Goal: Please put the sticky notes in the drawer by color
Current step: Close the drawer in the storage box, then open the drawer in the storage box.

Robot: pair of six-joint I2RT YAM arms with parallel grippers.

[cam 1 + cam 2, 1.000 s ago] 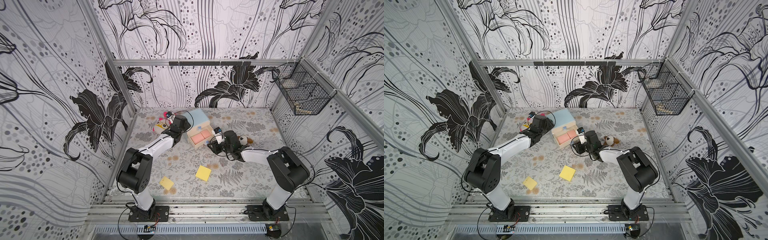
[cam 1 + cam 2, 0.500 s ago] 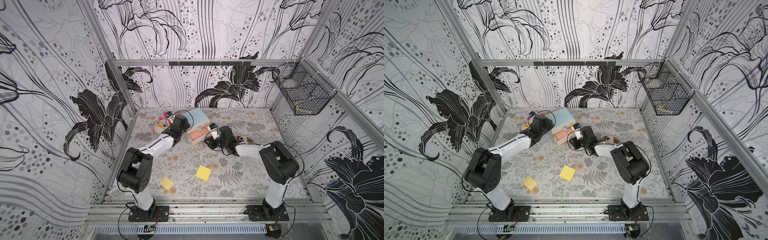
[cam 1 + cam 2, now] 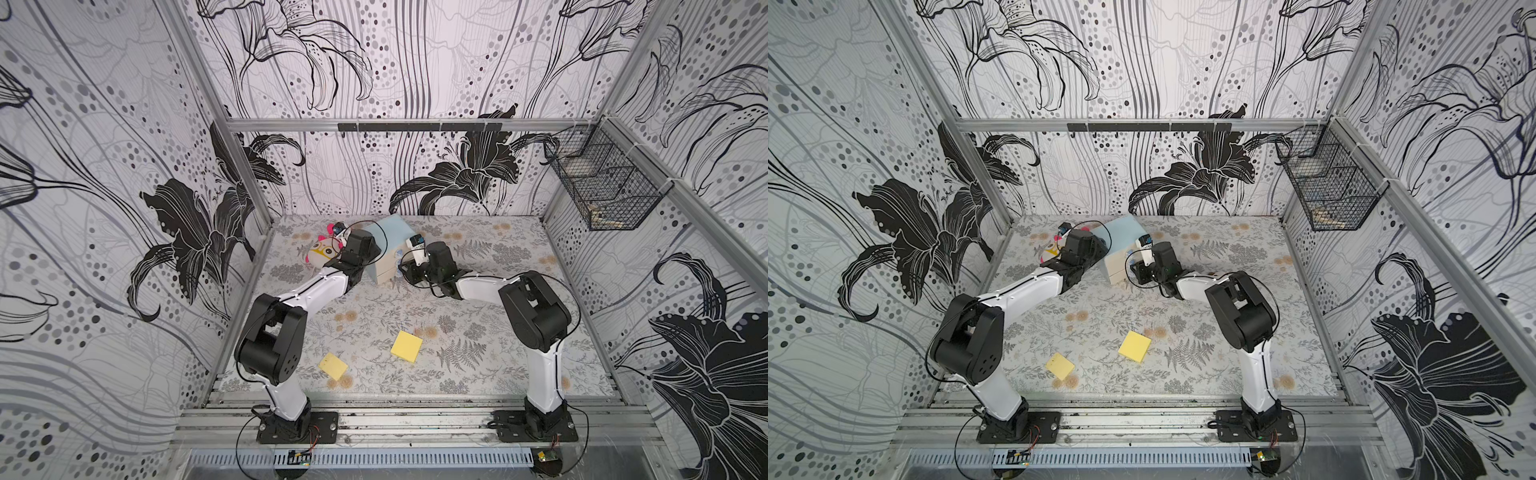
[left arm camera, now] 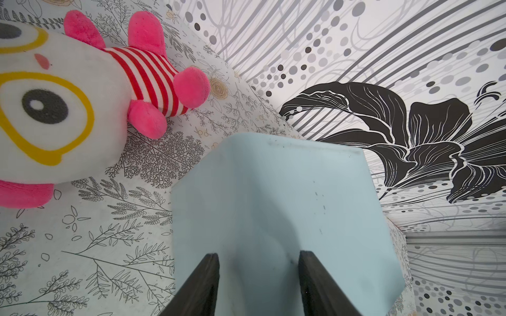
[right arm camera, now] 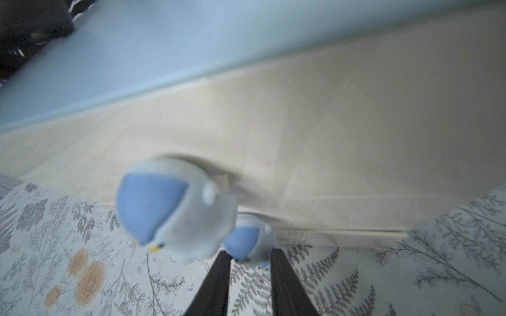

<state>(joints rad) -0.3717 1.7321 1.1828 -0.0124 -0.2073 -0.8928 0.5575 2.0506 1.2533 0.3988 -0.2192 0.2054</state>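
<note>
The chest point(image 3: 392, 237) that stood open is now closed. The right gripper point(image 5: 249, 254) pinches a knob point(image 5: 246, 239), and the left gripper point(image 4: 258, 257) braces the body, jaws apart. Pull straight, slowly.

the table point(image 3: 365, 320), covered in a pale sheet printed with grey ferns and tan blossoms, carried four things in view. toward its back, left of centre, stood the drawer chest point(image 3: 395, 235), pale blue on top with a cream front, turned at an angle to the table's edges, its drawers flush and shut. just beside it on the left lay a plush toy point(image 3: 318, 254), white-faced, with yellow-ringed eyes, pink limbs and a red-striped body. well apart from the chest, toward the front, lay the right-hand yellow sticky note point(image 3: 406, 346) near the middle and the left-hand yellow sticky note point(image 3: 333, 366) closer to the front edge, near each other but not touching
</note>
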